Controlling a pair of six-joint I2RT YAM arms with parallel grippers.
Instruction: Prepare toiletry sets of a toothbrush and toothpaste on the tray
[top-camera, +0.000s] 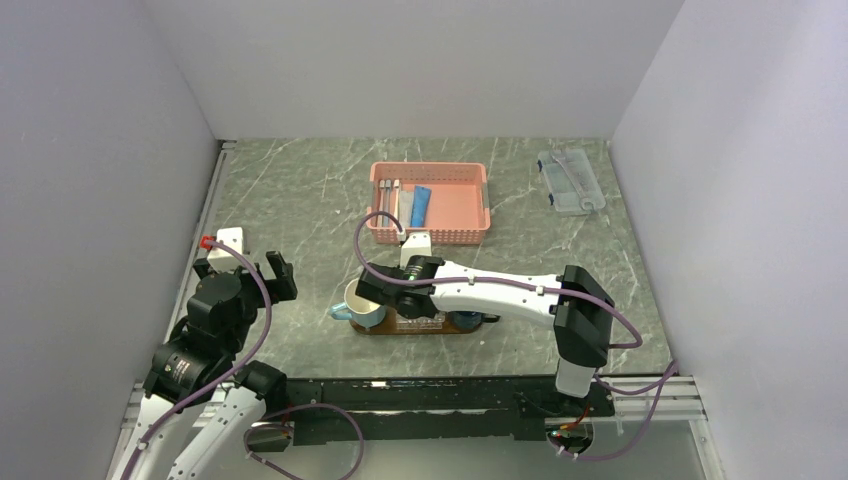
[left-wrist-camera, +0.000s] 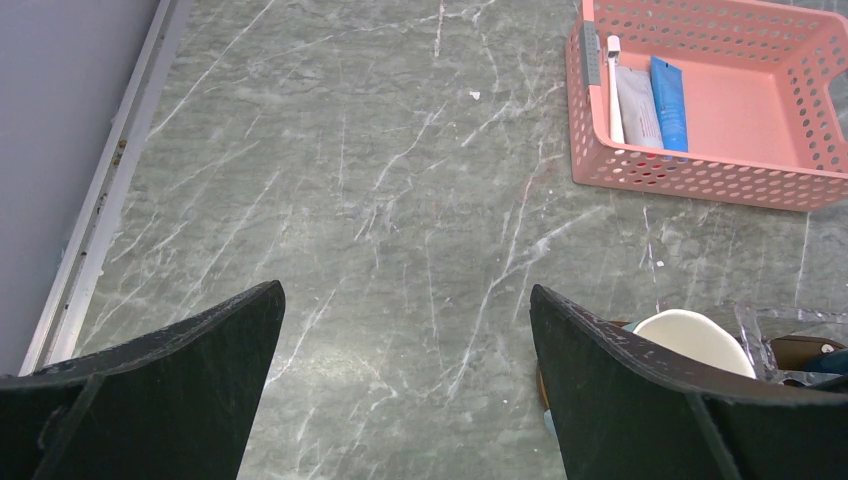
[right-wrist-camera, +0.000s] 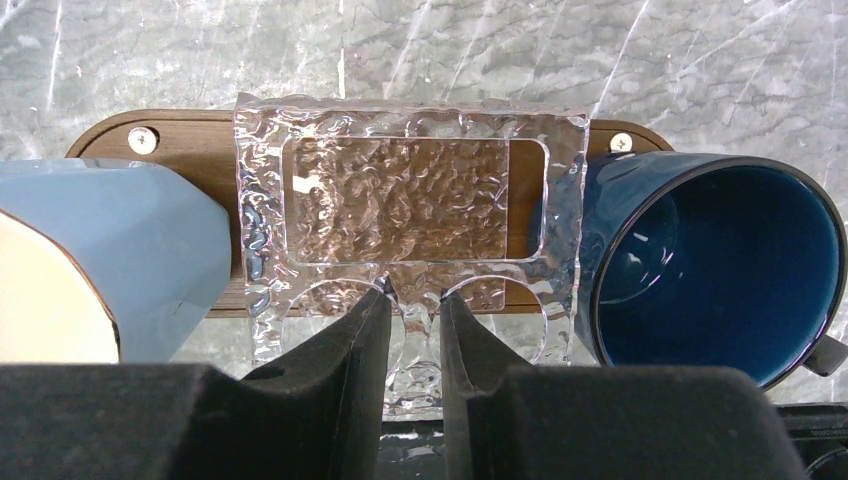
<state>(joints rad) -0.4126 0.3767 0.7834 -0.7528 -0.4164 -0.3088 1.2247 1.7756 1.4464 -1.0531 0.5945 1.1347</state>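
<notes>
Bright, even light, soft shadows; glare ripples on the clear plastic holder (right-wrist-camera: 400, 200).

Both the left arm (top-camera: 215, 312) and the right arm (top-camera: 500, 290) pair white shells with black joints, trailed by looping purple cables (top-camera: 357, 240).

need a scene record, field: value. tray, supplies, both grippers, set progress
tray: dark wooden board; light blue mug at one end, dark blue mug at the other, clear dish between
sets: none visible on tray
toothpaste: blue tube, lying in pink basket
toothbrush: in basket, left of the tube
left gripper: open, over bare table
right gripper: closed on clear dish's near edge
clear box: far right, apart
</notes>
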